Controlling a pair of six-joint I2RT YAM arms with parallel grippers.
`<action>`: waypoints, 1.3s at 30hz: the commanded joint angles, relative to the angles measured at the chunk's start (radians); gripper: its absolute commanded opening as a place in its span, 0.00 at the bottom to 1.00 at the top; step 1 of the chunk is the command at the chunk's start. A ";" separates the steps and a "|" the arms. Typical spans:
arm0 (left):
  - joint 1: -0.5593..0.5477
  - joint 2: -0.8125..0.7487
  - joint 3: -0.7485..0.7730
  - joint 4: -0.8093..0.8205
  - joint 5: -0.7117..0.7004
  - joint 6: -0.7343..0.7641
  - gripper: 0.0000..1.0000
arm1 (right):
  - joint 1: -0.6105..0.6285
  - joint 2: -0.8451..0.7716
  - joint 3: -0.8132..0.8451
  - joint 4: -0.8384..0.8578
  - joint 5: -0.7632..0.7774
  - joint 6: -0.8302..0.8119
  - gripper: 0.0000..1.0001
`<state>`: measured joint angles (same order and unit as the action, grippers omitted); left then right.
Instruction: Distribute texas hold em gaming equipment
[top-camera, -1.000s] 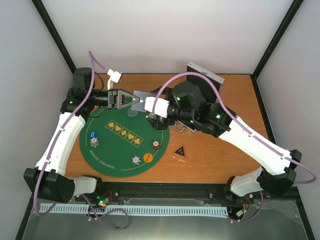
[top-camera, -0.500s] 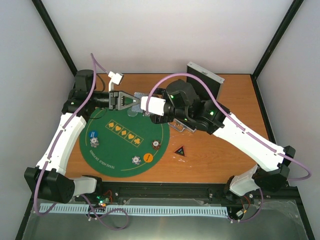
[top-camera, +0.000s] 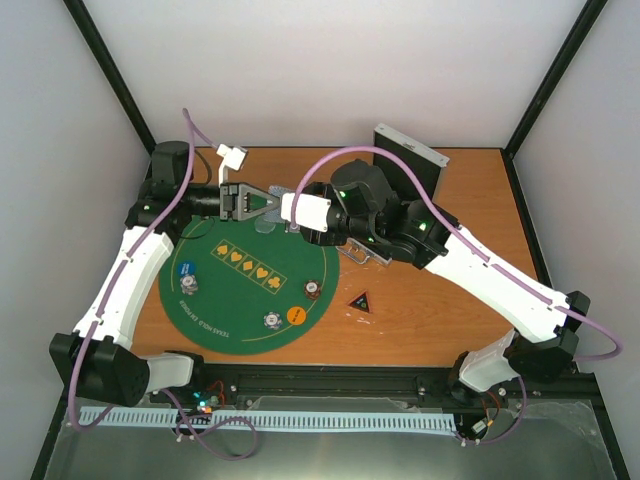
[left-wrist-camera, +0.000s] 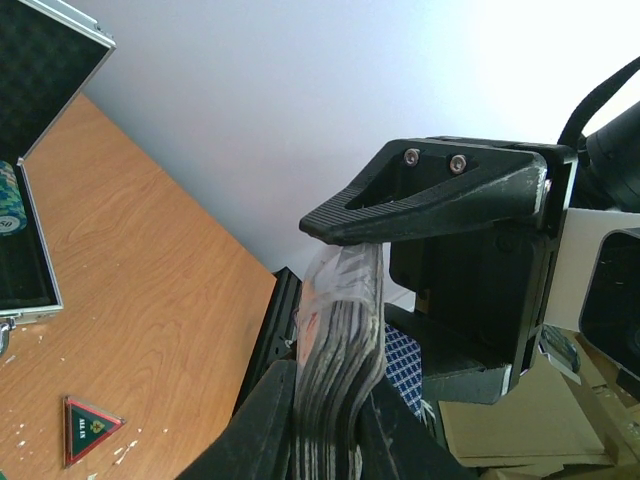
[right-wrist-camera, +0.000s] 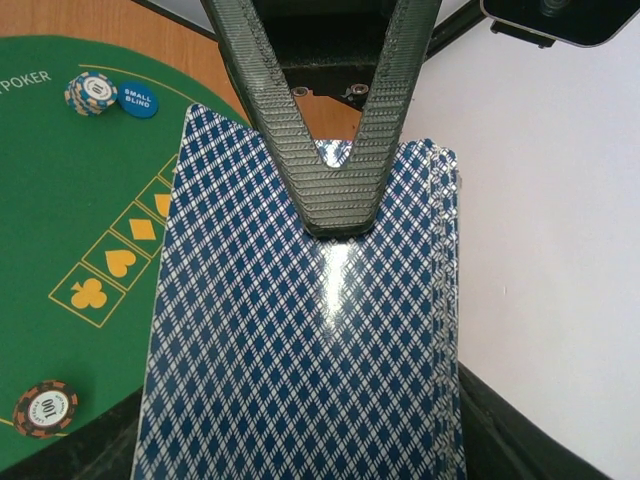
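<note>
The right gripper (top-camera: 290, 210) meets the left gripper (top-camera: 268, 200) over the far edge of the green mat (top-camera: 230, 300). The left jaws pinch the playing cards (right-wrist-camera: 300, 350). The right jaws grip them too.

"SMALL BLIND" stands in white on the round blue disc (right-wrist-camera: 137, 99); "100" on the dark striped-edge poker chip (right-wrist-camera: 45, 408); "POKER" on the round green felt mat (right-wrist-camera: 40, 200).
</note>
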<state>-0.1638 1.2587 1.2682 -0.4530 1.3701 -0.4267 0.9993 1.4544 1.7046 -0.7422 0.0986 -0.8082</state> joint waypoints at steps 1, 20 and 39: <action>-0.005 -0.025 0.002 0.035 0.053 -0.011 0.01 | 0.004 0.003 -0.005 0.022 0.037 0.015 0.53; -0.005 -0.024 -0.016 -0.005 -0.039 0.086 0.66 | 0.004 -0.014 -0.047 0.048 0.008 0.053 0.50; -0.003 0.033 0.129 -0.276 -0.300 0.357 0.80 | 0.000 -0.067 -0.112 0.067 0.024 0.050 0.51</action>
<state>-0.1650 1.2930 1.3590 -0.6853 1.1095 -0.1158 0.9981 1.4326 1.6054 -0.6998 0.1059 -0.7654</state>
